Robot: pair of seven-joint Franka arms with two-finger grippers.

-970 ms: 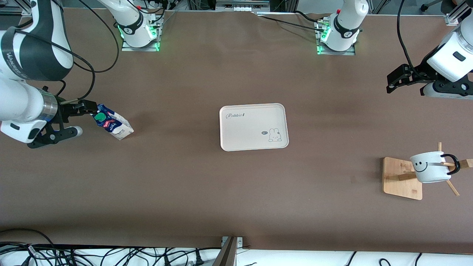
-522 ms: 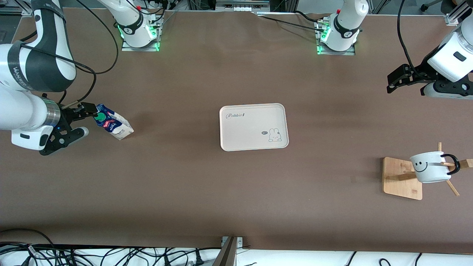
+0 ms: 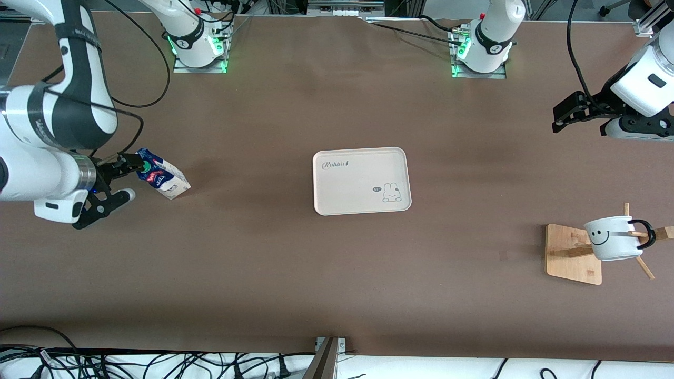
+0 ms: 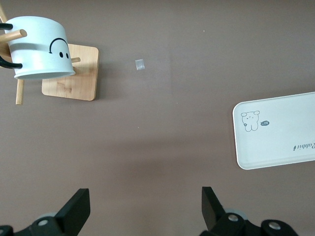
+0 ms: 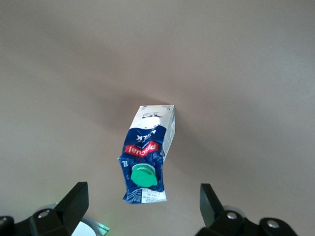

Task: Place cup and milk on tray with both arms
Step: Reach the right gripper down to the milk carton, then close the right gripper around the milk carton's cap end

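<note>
The milk [image 3: 163,178], a blue and white carton with a green cap, stands on the table toward the right arm's end. My right gripper [image 3: 126,178] is open, above the carton's top and still coming down toward it; the carton [image 5: 147,157] lies ahead of the spread fingers and my right gripper [image 5: 142,209] holds nothing. The tray [image 3: 361,180] lies bare mid-table. The cup [image 3: 613,238] hangs on a wooden rack toward the left arm's end. My left gripper [image 3: 566,113] is open and empty over bare table; its wrist view shows the cup [image 4: 39,46], the tray [image 4: 278,130] and my left gripper [image 4: 145,211].
The rack's wooden base [image 3: 571,255] and pegs hold the cup; the base also shows in the left wrist view [image 4: 71,73]. A small scrap of tape [image 4: 140,64] lies on the table near the rack. Cables run along the table's nearest edge.
My right gripper has shifted toward the carton's top and slightly nearer the front camera, as the arm swung round. The carton, cup, tray and left arm have stayed put.
</note>
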